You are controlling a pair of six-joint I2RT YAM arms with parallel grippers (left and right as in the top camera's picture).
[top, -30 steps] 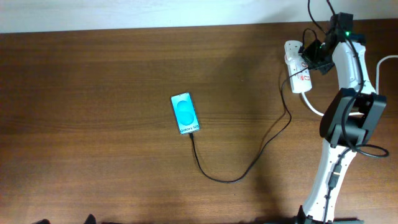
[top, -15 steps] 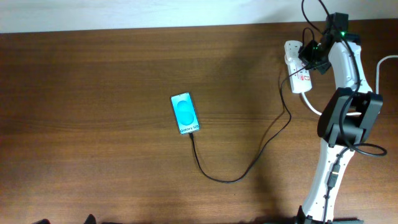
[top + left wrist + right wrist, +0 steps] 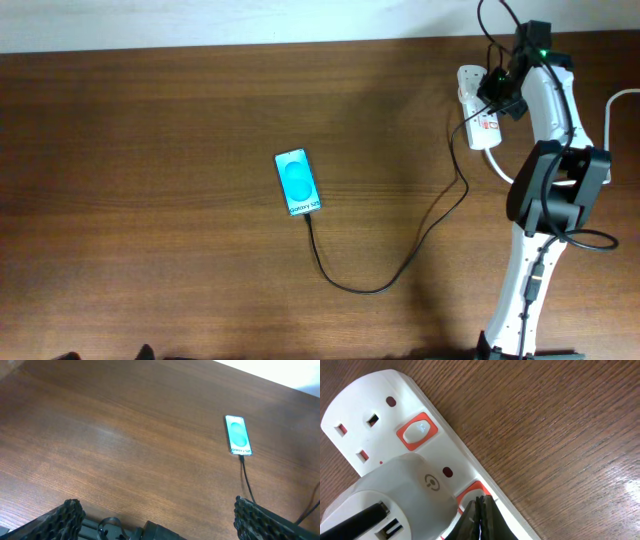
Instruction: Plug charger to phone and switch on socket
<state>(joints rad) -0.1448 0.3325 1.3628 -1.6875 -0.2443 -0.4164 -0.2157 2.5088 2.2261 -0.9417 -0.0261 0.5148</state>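
At the socket (image 3: pixel 365 420) switch (image 3: pixel 472 491), closed right end effector (image 3: pixel 480 512) (detail invisible overhead)

- Right arm (image 3: pixel 515 305): glossy white tubular links joined by bulky black joint housings (image 3: pixel 556 190).
- Green indicator light (image 3: pixel 541 53) near the wrist; thin black cables (image 3: pixel 534 280) along the links.
- Left gripper (image 3: pixel 160 520): black fingers (image 3: pixel 67 516) with studded surfaces.
- Right gripper (image 3: pixel 479 510): dark, tapered fingertips (image 3: pixel 487 520).
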